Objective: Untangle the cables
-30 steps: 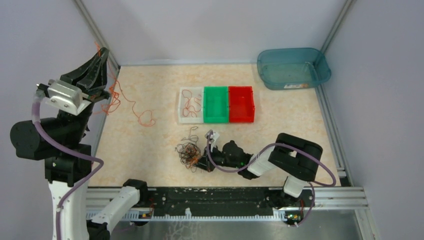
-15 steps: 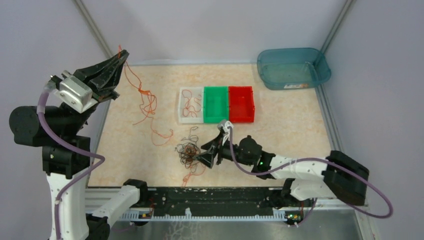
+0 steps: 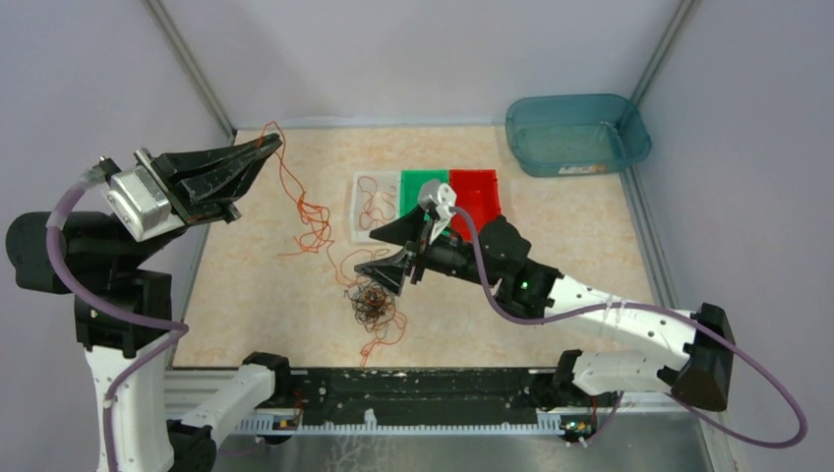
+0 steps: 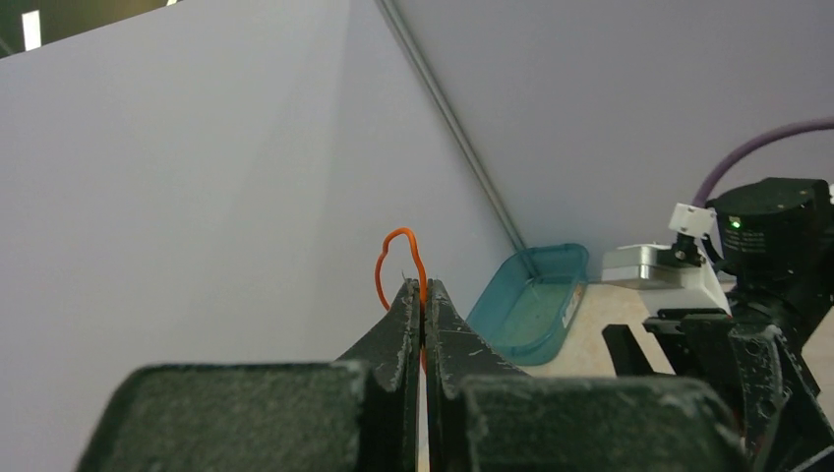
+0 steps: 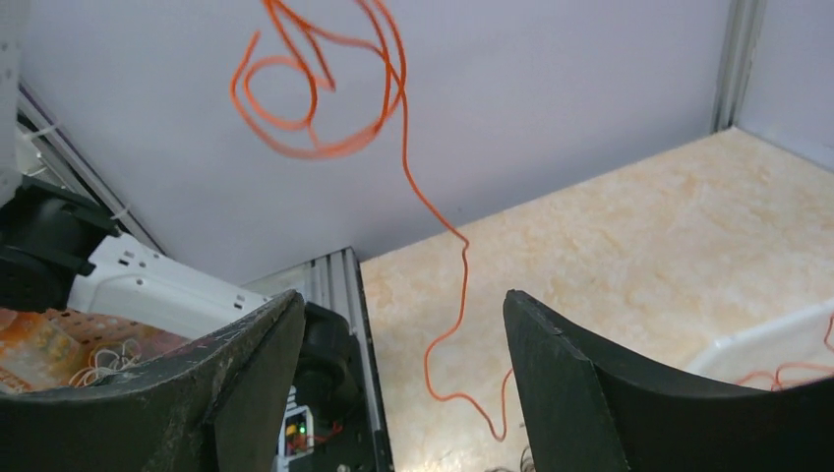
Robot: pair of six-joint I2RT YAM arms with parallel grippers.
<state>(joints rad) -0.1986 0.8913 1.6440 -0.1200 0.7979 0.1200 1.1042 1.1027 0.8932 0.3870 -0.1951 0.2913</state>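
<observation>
The left claw is pressed together on one orange wire, pinching it just short of its end. In the left wrist view a small loop of the wire stands up above the shut fingertips. From that pinch the wire hangs down and away toward the right claw, curling into a few loose coils partway along. Its long axis slants from the raised left claw down to the tabletop. There its far end meets a tangle of dark wires; whether it runs into the tangle or only lies beside it I cannot tell. The right claw is spread wide and holds nothing. It hovers high above that tangle, its fingers pointing toward the left claw. Seen from the right wrist, the orange wire drops through the gap ahead of the spread fingers, touching neither, with its coils higher up. One thin orange strand trails out of the tangle on the side nearer the arm bases; whether it is a separate wire is unclear. Behind the right claw sit three small trays side by side. One white tray has more curly orange wire in it, and next to it are one green tray and one red tray. One teal tub stands farther off than the trays, well apart from both claws.
</observation>
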